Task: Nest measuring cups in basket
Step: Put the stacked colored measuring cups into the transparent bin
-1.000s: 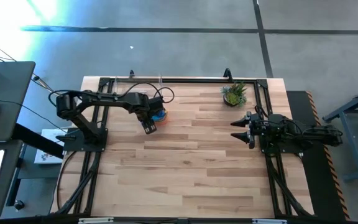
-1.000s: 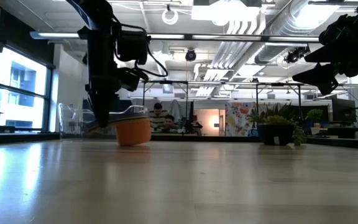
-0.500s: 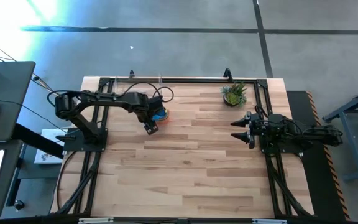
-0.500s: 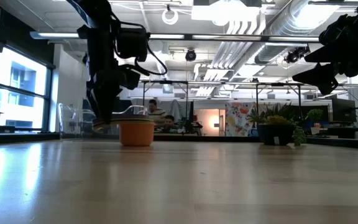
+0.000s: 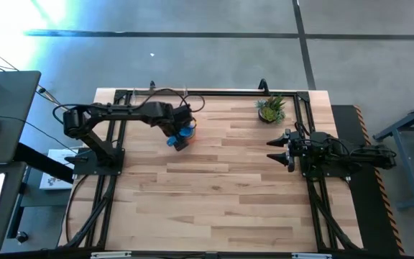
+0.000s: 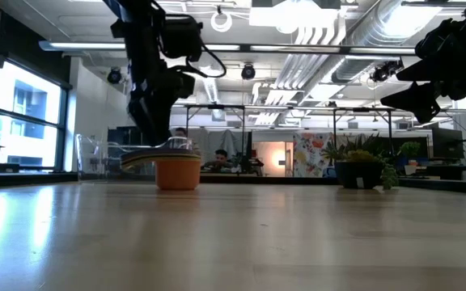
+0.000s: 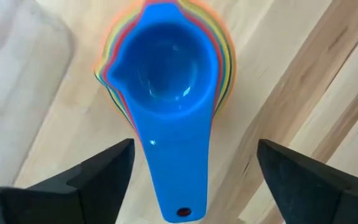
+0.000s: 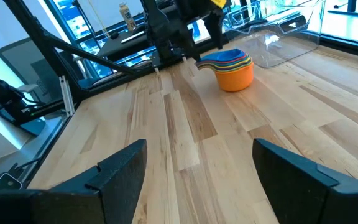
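The measuring cups (image 5: pixel 185 131) stand nested in one stack on the table, orange outermost (image 6: pixel 177 171) and blue innermost (image 7: pixel 166 68). Their flat handles fan out level toward the table's near-left. My left gripper (image 5: pixel 177 142) is open and hovers just above those handles (image 6: pixel 140 158). In the left wrist view its fingers stand wide apart either side of the blue handle (image 7: pixel 176 180) without touching it. The basket (image 8: pixel 284 31), a clear bin, sits at the far edge behind the stack (image 6: pixel 95 158). My right gripper (image 5: pixel 275 150) waits open above the table's right side.
A small potted plant (image 5: pixel 271 109) stands near the far right corner (image 6: pixel 361 170). Bare wooden table (image 5: pixel 221 194) stretches across the middle and near side. The black frame rail (image 5: pixel 214 92) runs along the far edge, next to the basket.
The stack of cups, tilted a second ago, has settled flat and upright on the table. My left gripper has come off the handles, risen, and drawn back a little toward the far edge.
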Motion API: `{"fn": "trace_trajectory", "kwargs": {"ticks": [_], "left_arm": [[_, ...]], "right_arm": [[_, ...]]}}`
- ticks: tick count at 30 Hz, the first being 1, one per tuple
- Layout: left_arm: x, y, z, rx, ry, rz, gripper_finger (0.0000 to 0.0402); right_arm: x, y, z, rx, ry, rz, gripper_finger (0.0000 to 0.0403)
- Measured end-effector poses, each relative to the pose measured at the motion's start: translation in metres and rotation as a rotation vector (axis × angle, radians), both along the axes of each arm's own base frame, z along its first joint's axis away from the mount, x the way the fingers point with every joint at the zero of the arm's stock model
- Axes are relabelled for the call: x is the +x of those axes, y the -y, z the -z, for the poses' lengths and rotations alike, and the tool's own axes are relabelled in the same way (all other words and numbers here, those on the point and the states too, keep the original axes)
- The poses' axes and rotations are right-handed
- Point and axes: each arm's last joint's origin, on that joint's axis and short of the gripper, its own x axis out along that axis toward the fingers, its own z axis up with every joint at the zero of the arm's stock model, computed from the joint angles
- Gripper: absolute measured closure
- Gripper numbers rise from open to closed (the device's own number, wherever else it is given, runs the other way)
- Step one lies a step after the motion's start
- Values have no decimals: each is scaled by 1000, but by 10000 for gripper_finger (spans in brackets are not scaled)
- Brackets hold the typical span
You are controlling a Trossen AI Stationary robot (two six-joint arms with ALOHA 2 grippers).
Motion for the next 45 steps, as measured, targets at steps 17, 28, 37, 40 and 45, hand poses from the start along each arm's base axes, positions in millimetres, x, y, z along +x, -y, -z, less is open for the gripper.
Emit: {"fn": "trace_trajectory", "kwargs": {"ticks": [17, 28, 37, 40, 45], "left_arm": [[1, -19, -17, -96, 75, -160, 2], [2, -21, -17, -43, 75, -71, 2], [5, -22, -12, -62, 73, -168, 2], [8, -23, -6, -72, 58, -184, 2], [10, -24, 0, -85, 39, -183, 2]], "right_arm": [[0, 0, 0, 0, 0, 0, 119], [0, 0, 0, 0, 0, 0, 119], [0, 0, 0, 0, 0, 0, 119], [0, 0, 0, 0, 0, 0, 119], [0, 0, 0, 0, 0, 0, 119]]}}
